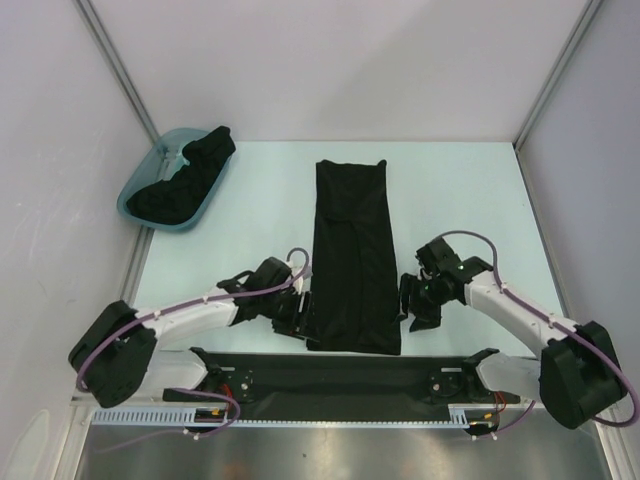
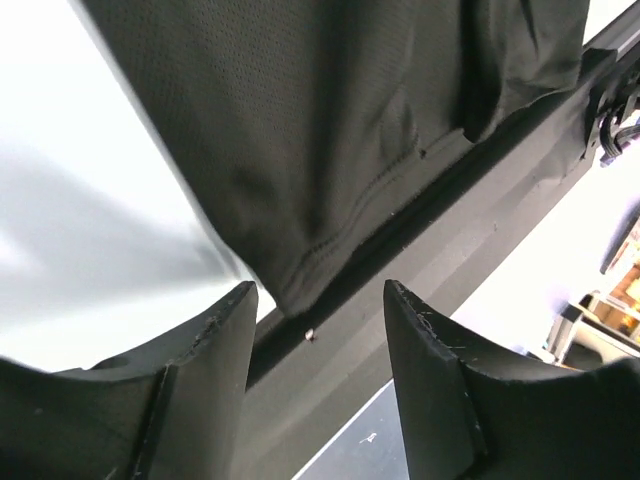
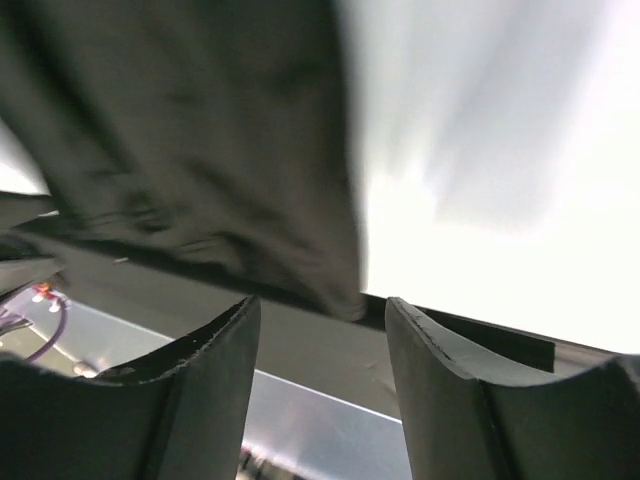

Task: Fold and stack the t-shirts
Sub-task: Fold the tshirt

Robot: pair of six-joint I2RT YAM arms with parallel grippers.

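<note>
Your left gripper and right gripper stand parted and empty, the t-shirt lying as a long strip between them, so pinch both near corners evenly before folding away.

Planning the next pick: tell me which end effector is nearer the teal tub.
Left. The left end effector sits at the folded black t-shirt's near-left corner, on the teal tub's side; the right end effector is across the shirt, farther away.
</note>
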